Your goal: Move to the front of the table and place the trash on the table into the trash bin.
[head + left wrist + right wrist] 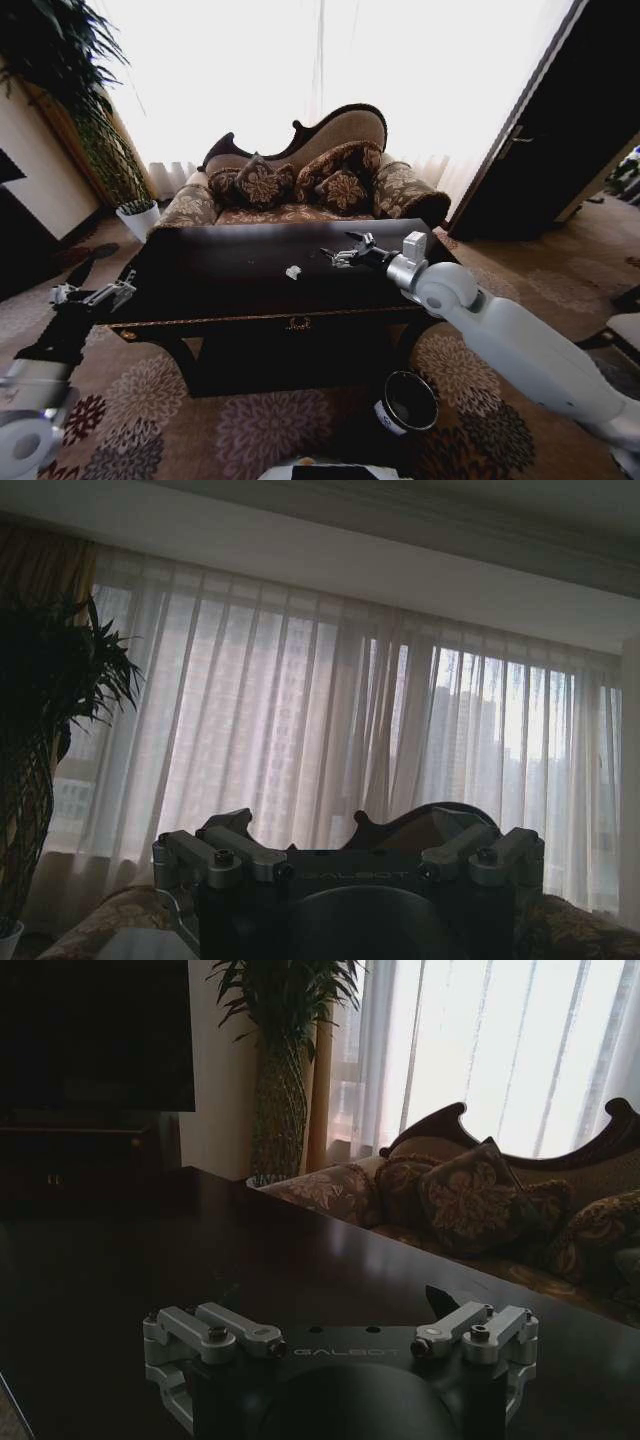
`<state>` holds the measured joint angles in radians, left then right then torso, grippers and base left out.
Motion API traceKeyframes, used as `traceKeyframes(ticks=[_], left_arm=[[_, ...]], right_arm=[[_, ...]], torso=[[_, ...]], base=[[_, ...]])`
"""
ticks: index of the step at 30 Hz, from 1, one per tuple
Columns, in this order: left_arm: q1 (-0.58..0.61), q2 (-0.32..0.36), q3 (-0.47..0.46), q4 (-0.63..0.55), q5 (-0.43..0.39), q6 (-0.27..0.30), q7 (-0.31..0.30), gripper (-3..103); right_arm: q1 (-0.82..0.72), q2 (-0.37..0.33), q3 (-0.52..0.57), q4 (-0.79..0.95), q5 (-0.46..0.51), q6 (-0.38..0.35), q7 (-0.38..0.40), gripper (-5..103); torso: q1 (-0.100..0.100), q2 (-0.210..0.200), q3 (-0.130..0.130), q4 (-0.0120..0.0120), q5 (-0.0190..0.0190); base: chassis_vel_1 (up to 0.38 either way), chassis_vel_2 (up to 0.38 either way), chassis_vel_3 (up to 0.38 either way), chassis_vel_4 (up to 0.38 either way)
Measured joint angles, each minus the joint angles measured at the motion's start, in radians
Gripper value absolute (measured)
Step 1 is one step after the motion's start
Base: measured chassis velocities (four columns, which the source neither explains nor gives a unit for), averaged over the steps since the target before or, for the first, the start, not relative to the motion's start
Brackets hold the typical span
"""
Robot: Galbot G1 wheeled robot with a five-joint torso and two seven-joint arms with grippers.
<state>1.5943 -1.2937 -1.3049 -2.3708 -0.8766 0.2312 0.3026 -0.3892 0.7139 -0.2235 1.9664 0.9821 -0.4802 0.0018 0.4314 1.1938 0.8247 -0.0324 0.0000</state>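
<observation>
The glossy black table (220, 270) stands straight ahead, its dark top also running across the right wrist view (200, 1260). One crumpled white paper wad (293, 271), the trash I can make out, lies near the middle of the top. My right gripper (340, 254) hovers open over the table, a short way right of the wad, with nothing in it. The trash bin (408, 402), a small round black bucket with a white label, sits on the carpet by the table's front right leg, under my right arm. My left gripper (95, 293) hangs open off the table's left end.
A patterned sofa (300, 190) with cushions stands right behind the table. A white plant pot (140, 218) and a tall plant (60, 70) are at the back left. A dark door (560, 130) is at the right. Floral carpet surrounds the table.
</observation>
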Motion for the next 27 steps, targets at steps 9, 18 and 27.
traceKeyframes(ticks=[9, 18, 27], left_arm=[[-0.005, -0.011, -0.002, 0.011, 0.005, -0.002, 0.0, 100], [-0.008, -0.012, 0.0, 0.017, 0.01, -0.004, 0.0, 100], [-0.003, -0.013, -0.001, 0.021, 0.017, -0.009, 0.001, 100]], right_arm=[[0.206, 0.095, -0.178, -0.122, -0.046, -0.092, -0.074, 100], [0.22, 0.123, -0.224, -0.147, -0.117, -0.133, -0.187, 100], [0.212, 0.166, -0.234, -0.195, -0.161, -0.132, -0.224, 100]], torso=[[0.0, 0.0, 0.0, 0.0003, -0.0003], [0.0, 0.0, 0.0, 0.0001, -0.0001], [0.0, 0.0, 0.0, 0.0001, -0.0001]], base=[[0.0, 0.0, 0.0, 0.0], [0.0, 0.0, 0.0, 0.0], [0.0, 0.0, 0.0, 0.0]])
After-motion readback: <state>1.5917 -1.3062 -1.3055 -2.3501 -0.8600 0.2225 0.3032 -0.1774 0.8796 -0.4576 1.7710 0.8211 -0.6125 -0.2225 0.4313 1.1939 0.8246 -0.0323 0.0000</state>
